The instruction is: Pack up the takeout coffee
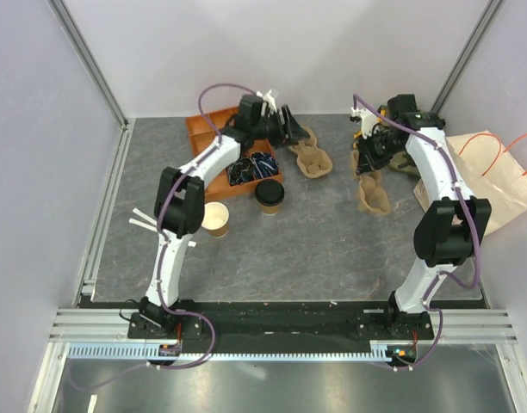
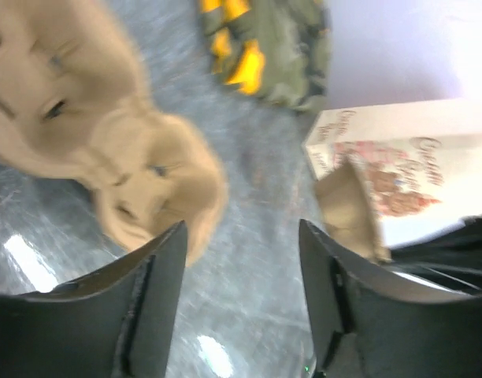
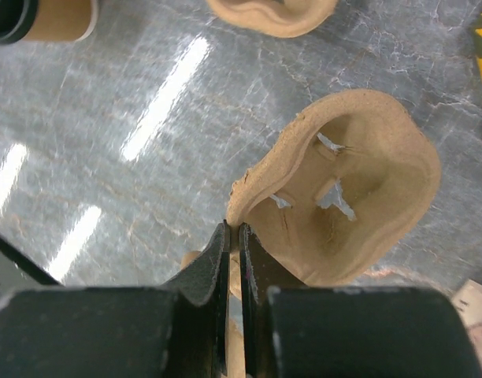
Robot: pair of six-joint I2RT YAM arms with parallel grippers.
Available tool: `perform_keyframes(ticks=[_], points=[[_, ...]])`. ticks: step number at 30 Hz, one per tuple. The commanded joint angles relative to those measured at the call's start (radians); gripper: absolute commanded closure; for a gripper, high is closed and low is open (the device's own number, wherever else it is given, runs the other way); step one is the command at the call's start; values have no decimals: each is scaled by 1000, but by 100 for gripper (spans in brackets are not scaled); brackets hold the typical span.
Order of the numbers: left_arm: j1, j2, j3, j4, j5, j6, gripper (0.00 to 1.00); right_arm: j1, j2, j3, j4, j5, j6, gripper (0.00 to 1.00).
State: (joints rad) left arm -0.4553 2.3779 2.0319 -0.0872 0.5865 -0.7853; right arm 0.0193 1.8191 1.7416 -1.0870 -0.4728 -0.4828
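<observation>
**A:** Grey marbled tabletop, pale walls round it. Where is the takeout coffee being shown?

**B:** Mid-table, upright, black lid on, just beside the near right corner of the orange tray. The lidless cup is being seen to its near left. Neither arm is touching it, and no pocket is being filled yet.

**A:** Right gripper?

**B:** It is being held almost fully closed. The rim of the right-hand carrier is being pinched between the fingers. At a guess, the carrier is being steadied or positioned so a cup can be set into a pocket.

**A:** And the left gripper?

**B:** The jaws are being held wide apart with nothing between them. It is being hovered just beside the far carrier, at far centre. It is probably being freed for the cup, but that is being judged, not seen.

**A:** What is being given by one view only?

**B:** Not the rim pinch: it is being shown closely by the right wrist view; overhead, those fingers are being seen at the carrier too. The empty gap between the left jaws is being shown only by the left wrist view, which is blurred, along with a pale printed pack to the right. The layout is being given only overhead. There the coffee is well apart from the right-hand carrier and nearer the far one.
</observation>
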Motion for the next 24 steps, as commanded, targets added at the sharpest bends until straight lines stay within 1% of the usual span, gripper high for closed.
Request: perform_keyframes(ticks=[1,2,3,4,5,6,7,9,10,11,12,13,14,15,16,17,19,20,21,22,23,24], points=[[13,-302,-42,-89,47,162,29,-1,-115,62,-86,-39,-131,100],[18,-342,-67,-101,49,208,27,-1,-142,68,-109,-61,-164,100],[33,-409,-99,-115,50,219,25,-2,-159,68,-166,-91,-207,100],[46,-449,-170,-117,76,227,20,1,-182,46,-183,-122,-290,100],[58,-482,-203,-118,96,247,19,11,-235,29,-191,-121,-316,100],[81,-550,-234,-127,113,261,12,21,-265,10,-200,-112,-356,100],[90,-586,-286,-141,122,280,0,37,-294,-32,-206,-75,-426,100],[101,-656,-329,-201,113,359,0,103,-389,-80,-211,-24,-496,100],[104,-718,-357,-226,99,391,0,134,-420,-130,-208,40,-561,100],[102,-749,-364,-253,90,443,0,193,-490,-155,-186,69,-582,100],[102,-775,-374,-284,85,460,0,226,-526,-181,-168,104,-595,100],[102,-820,-386,-342,72,472,0,261,-561,-233,-148,137,-605,100],[99,-838,-392,-382,65,475,0,337,-625,-256,-98,214,-608,100],[101,-855,-397,-411,68,477,0,376,-653,-281,-73,253,-603,100],[101,-884,-444,-420,134,491,0,414,-679,-321,-45,293,-590,100],[102,-951,-473,-418,156,524,0,492,-719,-338,5,395,-559,100],[107,-1026,-548,-414,200,535,0,574,-751,-381,44,514,-531,100],[112,-1108,-580,-408,191,528,0,655,-754,-389,61,624,-502,100],[116,-1146,-640,-407,165,508,0,694,-753,-393,64,685,-491,100],[130,-1177,-668,-404,124,458,0,730,-747,-402,67,730,-481,100],[168,-1224,-694,-401,133,439,0,798,-744,-407,79,770,-473,100],[176,-1235,-711,-408,133,426,0,826,-739,-413,91,845,-456,100]])
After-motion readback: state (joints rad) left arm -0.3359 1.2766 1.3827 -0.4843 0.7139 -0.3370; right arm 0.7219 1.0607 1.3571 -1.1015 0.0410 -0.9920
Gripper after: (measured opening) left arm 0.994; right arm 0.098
